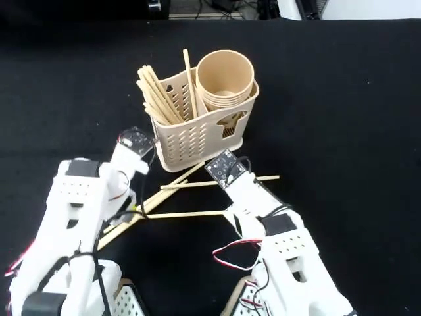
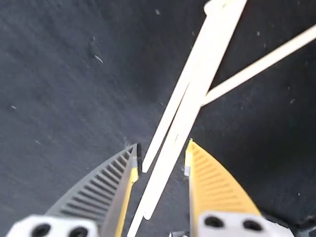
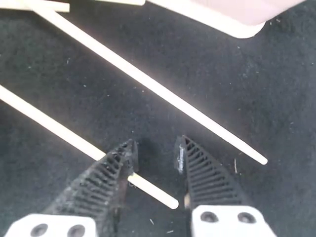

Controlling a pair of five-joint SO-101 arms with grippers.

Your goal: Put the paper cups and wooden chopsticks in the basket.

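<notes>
The beige slotted basket point(image 1: 220, 128) holds stacked paper cups point(image 1: 225, 78) and a bundle of wooden chopsticks point(image 1: 158, 95). Loose chopsticks lie on the black cloth in front of it. A joined pair point(image 2: 185, 113) runs between the fingers of my open left gripper point(image 2: 163, 148), not clamped. My right gripper point(image 3: 157, 148) is open just above the cloth. One single chopstick point(image 3: 59, 128) passes under one of its fingers, with its tip between them. A second chopstick point(image 3: 148, 81) lies just beyond the fingertips, near the basket's base point(image 3: 237, 15).
In the high view, at least four loose pieces cross in front of the basket: long diagonal ones, a stick point(image 1: 220, 183) and another stick point(image 1: 187, 214). Both white arms point(image 1: 79, 217) point(image 1: 276, 243) crowd the front. Black cloth spreads out on either side.
</notes>
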